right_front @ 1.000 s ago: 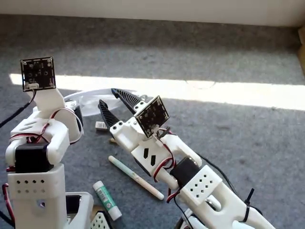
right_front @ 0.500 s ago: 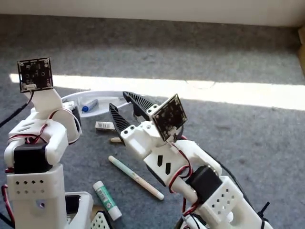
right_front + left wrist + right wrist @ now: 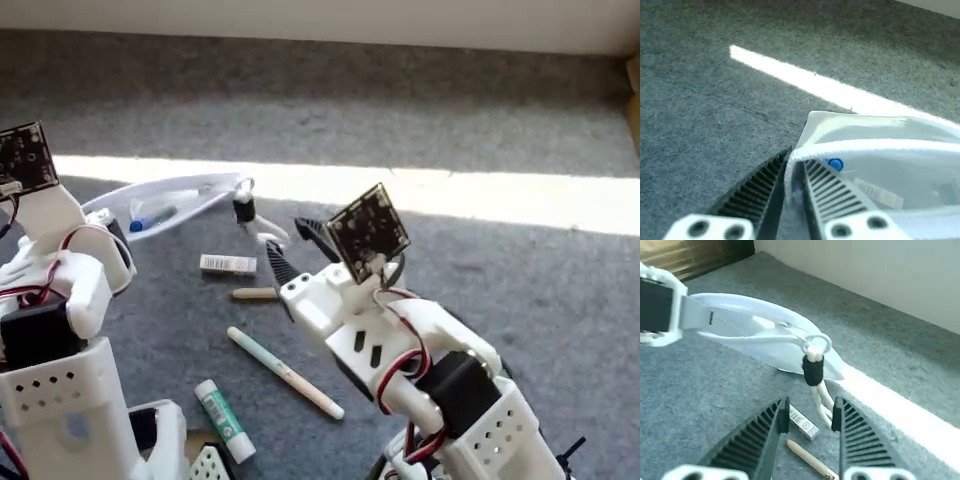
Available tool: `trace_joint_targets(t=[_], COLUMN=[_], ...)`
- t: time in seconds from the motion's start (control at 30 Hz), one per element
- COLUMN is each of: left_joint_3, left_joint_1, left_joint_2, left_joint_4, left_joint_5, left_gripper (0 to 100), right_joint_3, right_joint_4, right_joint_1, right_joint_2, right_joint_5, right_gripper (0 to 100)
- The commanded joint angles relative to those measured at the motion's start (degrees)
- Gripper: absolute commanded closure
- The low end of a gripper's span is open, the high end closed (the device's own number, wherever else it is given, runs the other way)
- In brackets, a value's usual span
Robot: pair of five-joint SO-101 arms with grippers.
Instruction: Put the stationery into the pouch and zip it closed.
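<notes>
A translucent white pouch (image 3: pixel 175 200) lies open at the left with a blue pen (image 3: pixel 150 218) inside. My left gripper (image 3: pixel 792 167) is shut on the pouch's end rim (image 3: pixel 850 147). The zipper pull (image 3: pixel 243 208), a black tab on a white cord, stands at the pouch's other end. My right gripper (image 3: pixel 292 250) is open just short of the pull (image 3: pixel 813 367), and the cord hangs between its fingertips (image 3: pixel 782 415). On the carpet lie a white eraser (image 3: pixel 228 264), a short pencil (image 3: pixel 253 293), a long pale pen (image 3: pixel 285 372) and a glue stick (image 3: pixel 225 420).
Grey carpet (image 3: pixel 480 120) with a bright sun stripe (image 3: pixel 500 195) across it. A pale wall (image 3: pixel 300 20) runs along the far edge. The arm bases (image 3: pixel 60 400) take up the near edge, next to the glue stick.
The left arm has swung left, dragging the pouch with it. The right arm has drawn back toward its base, and the zipper pull now shows in front of its open fingers.
</notes>
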Motion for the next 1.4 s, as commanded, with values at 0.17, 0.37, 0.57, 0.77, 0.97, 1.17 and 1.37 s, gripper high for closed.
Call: trace_joint_targets(t=[0.17,0.37,0.57,0.77,0.97,1.17,1.37], left_joint_3=[-1.9,-1.5,-1.5,-1.5,-1.4,0.1,0.2], left_joint_1=[-4.8,-4.8,-4.8,-4.8,-4.6,-4.5,-4.5], left_joint_2=[0.3,0.3,0.3,0.3,0.3,0.3,0.3], left_joint_4=[-1.3,-1.2,-1.1,-1.0,-1.0,-2.5,-2.5], left_joint_5=[0.6,0.6,0.6,0.6,0.6,0.6,0.6], left_gripper=[99,99,99,99,99,99,99], right_joint_3=[4.9,6.5,6.5,1.2,-2.8,-6.3,-9.2], right_joint_4=[2.0,2.2,4.0,5.1,5.1,5.1,5.2], right_joint_1=[4.5,4.5,4.5,4.5,5.2,9.8,11.0], right_joint_2=[-0.9,-0.9,6.7,22.8,35.9,46.0,51.9], right_joint_5=[-1.1,-10.6,-21.2,-37.5,-46.8,-52.3,-56.0], right_gripper=[85.7,85.7,85.7,85.4,85.2,83.1,70.0])
